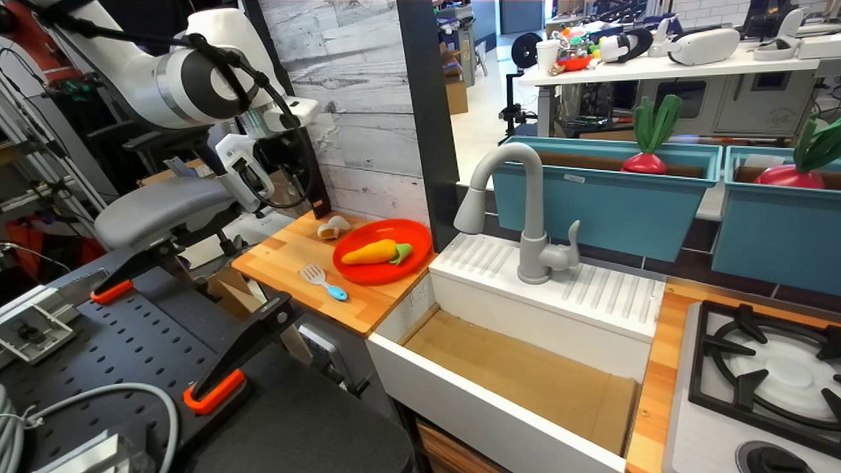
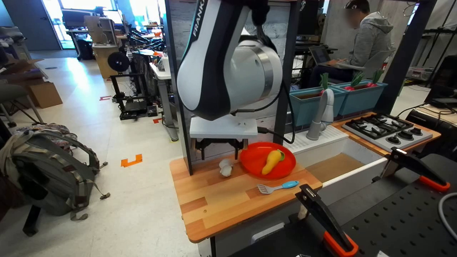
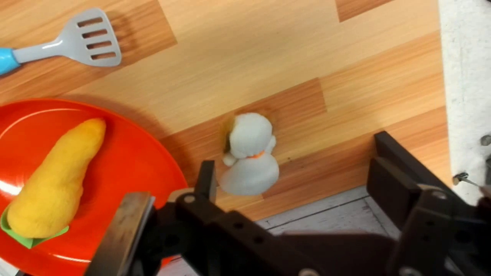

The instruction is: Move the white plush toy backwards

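Observation:
The white plush toy [image 3: 251, 134] lies on the wooden counter [image 3: 245, 73]. It is a small lump of two rounded parts with a thin orange band between them. It also shows in both exterior views [image 1: 338, 223] [image 2: 225, 168], beside the red plate. My gripper [image 3: 294, 149] is open and empty, with its fingers wide apart. In an exterior view the gripper [image 2: 219, 157] hangs above the counter close to the toy, near the wall panel. In the wrist view the toy appears nearer the left-hand finger, and no finger clearly touches it.
A red plate [image 2: 251, 167] with a yellow-orange plush vegetable [image 2: 273, 161] stands beside the toy. A spatula with a blue handle [image 2: 290, 184] lies in front of the plate. A wood-look wall panel [image 1: 368, 151] rises behind the counter. A white sink [image 1: 486, 414] with a grey faucet [image 1: 533, 197] adjoins it.

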`<action>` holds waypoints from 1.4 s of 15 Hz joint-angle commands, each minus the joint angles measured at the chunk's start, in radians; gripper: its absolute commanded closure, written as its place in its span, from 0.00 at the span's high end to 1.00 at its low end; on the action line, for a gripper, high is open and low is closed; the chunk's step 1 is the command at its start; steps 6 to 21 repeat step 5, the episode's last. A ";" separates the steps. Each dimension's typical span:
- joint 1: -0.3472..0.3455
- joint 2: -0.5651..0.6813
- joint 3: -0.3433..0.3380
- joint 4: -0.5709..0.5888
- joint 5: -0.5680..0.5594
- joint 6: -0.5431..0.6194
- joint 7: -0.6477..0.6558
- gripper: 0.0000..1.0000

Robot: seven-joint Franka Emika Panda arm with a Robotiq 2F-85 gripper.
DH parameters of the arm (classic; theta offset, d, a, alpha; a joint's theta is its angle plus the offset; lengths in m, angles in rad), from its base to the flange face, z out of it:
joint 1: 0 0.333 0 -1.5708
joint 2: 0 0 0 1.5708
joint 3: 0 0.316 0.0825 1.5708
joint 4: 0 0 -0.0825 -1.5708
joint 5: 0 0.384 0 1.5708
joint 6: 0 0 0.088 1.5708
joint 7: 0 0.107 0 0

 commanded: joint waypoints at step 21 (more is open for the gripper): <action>-0.005 -0.131 0.068 -0.184 0.017 0.004 -0.113 1.00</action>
